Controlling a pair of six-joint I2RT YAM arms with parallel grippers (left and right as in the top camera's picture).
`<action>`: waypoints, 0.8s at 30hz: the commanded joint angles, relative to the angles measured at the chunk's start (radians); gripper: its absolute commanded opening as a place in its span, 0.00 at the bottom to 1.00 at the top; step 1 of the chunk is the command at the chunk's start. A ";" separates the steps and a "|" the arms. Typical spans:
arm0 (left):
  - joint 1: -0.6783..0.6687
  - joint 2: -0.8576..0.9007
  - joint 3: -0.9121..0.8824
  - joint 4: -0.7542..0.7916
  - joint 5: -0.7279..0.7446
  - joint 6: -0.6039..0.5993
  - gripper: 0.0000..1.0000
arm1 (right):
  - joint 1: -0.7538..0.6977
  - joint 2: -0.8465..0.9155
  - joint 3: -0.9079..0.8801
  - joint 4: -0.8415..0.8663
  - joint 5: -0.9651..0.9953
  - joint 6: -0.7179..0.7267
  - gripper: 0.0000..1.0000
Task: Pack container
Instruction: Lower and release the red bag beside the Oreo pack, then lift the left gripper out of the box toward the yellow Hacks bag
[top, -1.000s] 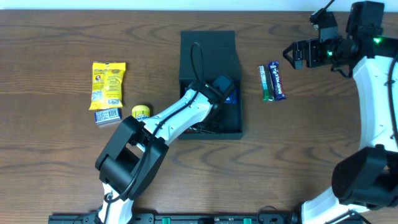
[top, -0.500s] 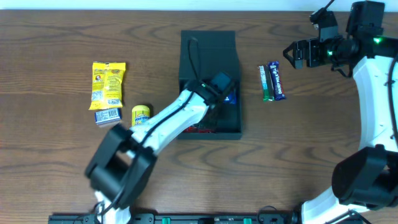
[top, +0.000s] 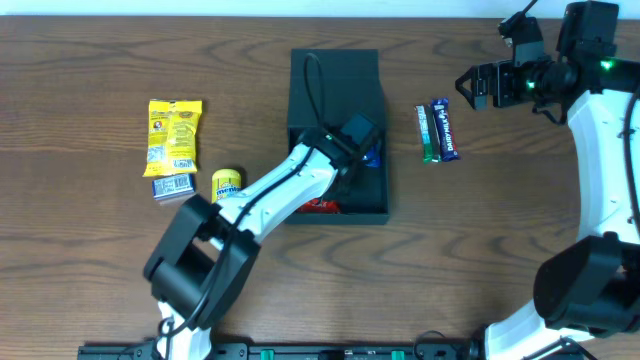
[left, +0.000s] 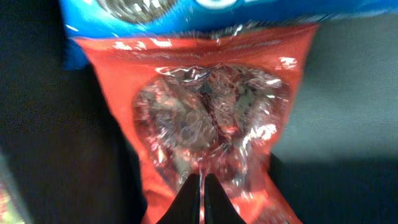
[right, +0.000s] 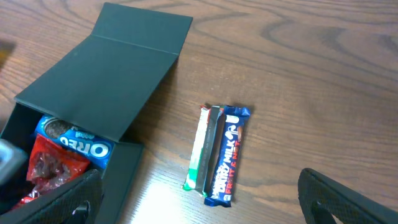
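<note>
1. The container (top: 335, 85) is located at the middle of the tabletop (top: 90, 260).
2. Its long axis runs near to far. The opening is faced upward, and the flap lid is laid back toward the far side.
3. It is judged light, stiff and matte, so not slippery. It should be held by the side walls, never by the flap.
4. The left gripper (left: 199, 186) is closed and empty, just above a red packet (left: 211, 106) inside the container. The right gripper (top: 476, 88) stands open at far right.
</note>
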 joint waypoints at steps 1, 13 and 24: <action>0.003 0.050 -0.003 -0.005 0.005 -0.007 0.06 | -0.009 0.013 0.001 -0.001 -0.008 0.009 0.99; 0.003 0.067 -0.002 -0.061 -0.135 -0.039 0.06 | -0.009 0.013 0.001 0.000 -0.008 0.009 0.99; 0.007 0.063 0.111 -0.123 -0.135 -0.066 0.05 | -0.009 0.013 0.001 -0.014 -0.008 0.009 0.99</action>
